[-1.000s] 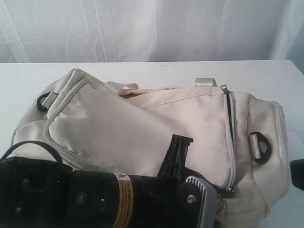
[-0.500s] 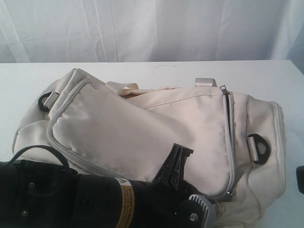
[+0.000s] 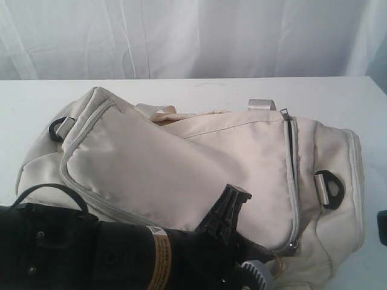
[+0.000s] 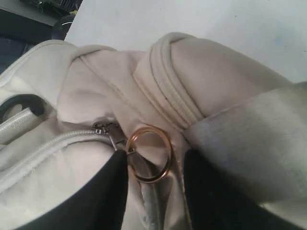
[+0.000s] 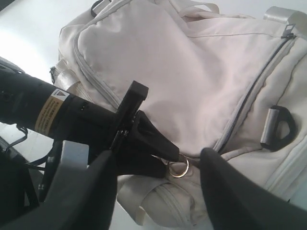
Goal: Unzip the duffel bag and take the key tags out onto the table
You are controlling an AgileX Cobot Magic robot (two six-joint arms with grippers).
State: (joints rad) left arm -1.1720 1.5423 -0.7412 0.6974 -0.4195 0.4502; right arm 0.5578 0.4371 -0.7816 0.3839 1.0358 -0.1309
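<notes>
Black plastic fingers [image 4: 108,191] of the left end effector [image 4: 156,191] are standing partly apart around a thin gold metal ring [image 4: 149,153], which is hanging off the small grey zipper pull [image 4: 109,132]. One finger is touching the ring where it joins the pull. The other is sitting clear of it, so I am reading the jaws as open with nothing clamped. The right end effector [image 5: 157,154] is hovering above the bag with its jaws wide, carrying nothing.

Ring and pull are lying at a near lower corner of the large cream fabric duffel bag [image 3: 181,163], where the grey zipper tape [image 3: 294,181] is rounding the panel. A dark line is showing along part of that tape, and I cannot tell whether it is a gap. The bag is slumping on the wide white counter [image 3: 181,87]. The key tags are not showing in any view; I am assuming they are inside.

I am expecting the ring to be hard, thin and slippery, so I am planning to pinch across its wire close to the pull rather than at its free end. The fabric is looking soft and light, likely to bunch and drag along with the slider, so I am counting on the right arm to pin the cloth near the zip.
</notes>
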